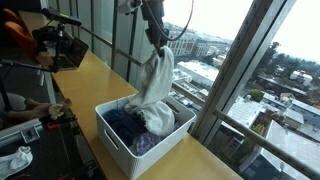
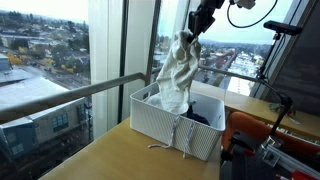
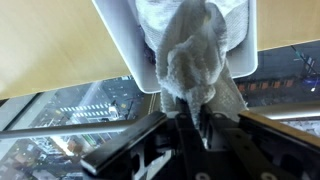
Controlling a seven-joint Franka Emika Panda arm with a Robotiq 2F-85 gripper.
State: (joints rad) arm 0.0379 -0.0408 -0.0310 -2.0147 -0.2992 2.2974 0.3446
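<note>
Gripping white cloth with pincer closed narrow, upper centre of frame, hem draping into white basket on table. Could slip from thin pinch, fall outside rim, or drag dark clothes out.

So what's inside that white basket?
Dark blue clothes and the lower end of a pale cloth held by the tool. Whatever lies beneath in the basket is covered.

hand: black, matte, angular body | fingers: dark, slim | cable: thin, black, a curved loop by the wrist
</note>
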